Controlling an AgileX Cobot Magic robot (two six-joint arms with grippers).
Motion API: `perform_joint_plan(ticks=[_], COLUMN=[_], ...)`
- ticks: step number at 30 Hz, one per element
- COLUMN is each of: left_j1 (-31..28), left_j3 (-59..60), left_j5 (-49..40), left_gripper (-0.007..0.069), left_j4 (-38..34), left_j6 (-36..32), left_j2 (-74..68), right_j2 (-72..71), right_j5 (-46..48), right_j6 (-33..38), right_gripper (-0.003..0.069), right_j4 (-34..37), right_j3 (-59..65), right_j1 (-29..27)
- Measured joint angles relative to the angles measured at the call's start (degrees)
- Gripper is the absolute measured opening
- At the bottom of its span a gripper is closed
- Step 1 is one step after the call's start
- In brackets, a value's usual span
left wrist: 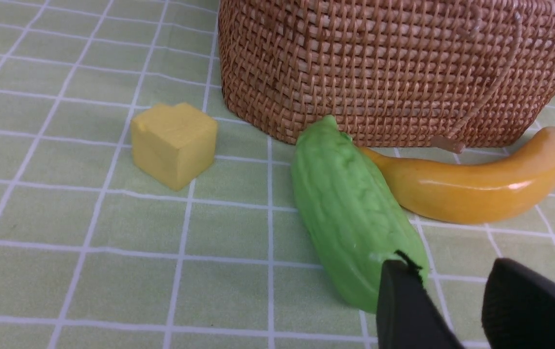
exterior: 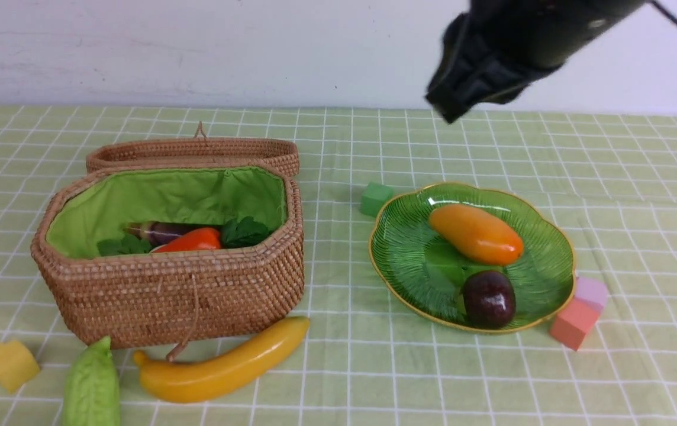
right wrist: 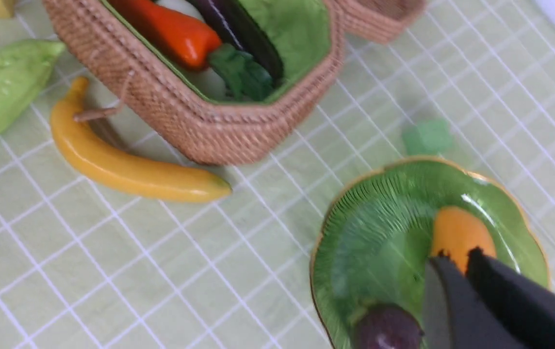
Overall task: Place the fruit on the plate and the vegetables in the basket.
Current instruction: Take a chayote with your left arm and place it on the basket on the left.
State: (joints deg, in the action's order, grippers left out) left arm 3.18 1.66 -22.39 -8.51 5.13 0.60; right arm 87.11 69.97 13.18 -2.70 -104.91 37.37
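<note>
The mango [exterior: 476,234] and the small purple fruit [exterior: 488,299] lie on the green plate [exterior: 400,248]. The banana [exterior: 220,367] lies on the counter [exterior: 374,367] just in front of the wicker basket [exterior: 184,296] with the bumpy gourd [exterior: 91,390] just beside its stem end — the red pepper and eggplant [exterior: 161,231] are inside the basket. The left hand [left wrist: 449,269] is low at one end of the gourd, fingers apart and empty; the right hand [right wrist: 457,259], blurred above the plate, seems to have its fingers together, gripping nothing.

A plain white wall [exterior: 196,53] (faintly scuffed) backs the counter [exterior: 611,177], covered by a pale green cloth [exterior: 409,378] with white gridlines.
</note>
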Motion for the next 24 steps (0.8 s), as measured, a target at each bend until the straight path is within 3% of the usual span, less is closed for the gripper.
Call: perform_joint_plan(ticks=[5, 14, 24], left_j1=[0.0, 0.0, 0.0], left_j3=[0.0, 0.0, 0.0], left_j5=[0.0, 0.0, 0.0], left_gripper=[0.0239, 0.0239, 0.0239], left_j4=[0.0, 0.0, 0.0], left_j6=[0.0, 0.0, 0.0], left_j2=[0.0, 0.0, 0.0], right_j2=[-11.39, -26.2, -28.75], right_j5=[0.35, -0.73, 1.69], right_j6=[-8.47, -15.81, -16.11], right_gripper=[-0.0018, -0.0018, -0.0017], right_j4=[-3.17, -1.45, -1.32], right_j3=[14.34, 38.73, 44.8], right_j1=[0.0, 0.0, 0.0])
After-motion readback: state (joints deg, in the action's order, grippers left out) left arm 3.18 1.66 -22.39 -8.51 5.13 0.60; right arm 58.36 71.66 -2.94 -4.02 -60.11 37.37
